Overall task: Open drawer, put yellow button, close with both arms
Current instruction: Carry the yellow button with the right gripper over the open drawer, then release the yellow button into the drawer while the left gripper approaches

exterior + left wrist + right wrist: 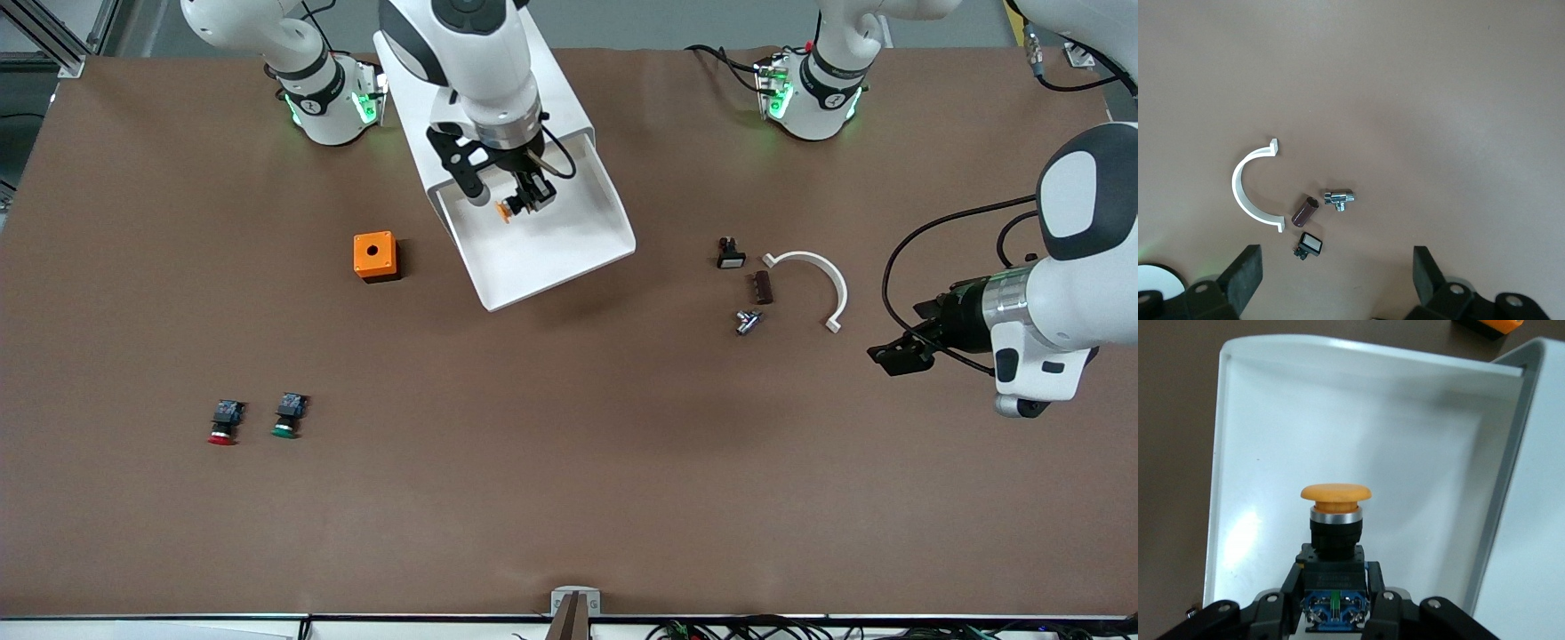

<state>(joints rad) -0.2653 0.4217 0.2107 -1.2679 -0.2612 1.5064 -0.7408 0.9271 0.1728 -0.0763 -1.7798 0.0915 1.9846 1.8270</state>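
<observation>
My right claw (pixel 526 201) hangs over the open drawer (pixel 569 253), clenched on the yellow button (pixel 504 212). In my right wrist view the fingers (pixel 1381 603) pinch the button's (pixel 1335 520) black-and-blue body from both sides, its orange-yellow cap pointing away from the wrist, with the drawer's (pixel 1271 420) white floor spread out beneath it. The drawer is pulled well out of the white cabinet (pixel 542 80), its tray reaching toward the front camera and angled a little toward my left arm's end of the bench (pixel 569 498).

My left claw (pixel 900 349) waits over bare bench at my left arm's end, released, its two fingers (pixel 1245 277) spread wide in the left wrist view. Near it lies a small cluster: a white curved clip (pixel 818 280), a dark brown cylinder (pixel 763 287), a small metal fitting (pixel 748 322) nearer the front camera than the cylinder, and a small black part with a white face (pixel 731 255) farther from it. The left wrist view shows the same four, the clip (pixel 1251 193), the cylinder (pixel 1305 211), the fitting (pixel 1339 198) and the black part (pixel 1310 245), close together but apart.

An orange box (pixel 375 256) with a round hole in its top sits beside the drawer, toward my right arm's end. Much nearer the front camera, at that same end, a red-capped button (pixel 225 423) and a green-capped button (pixel 288 416) lie side by side, not touching.
</observation>
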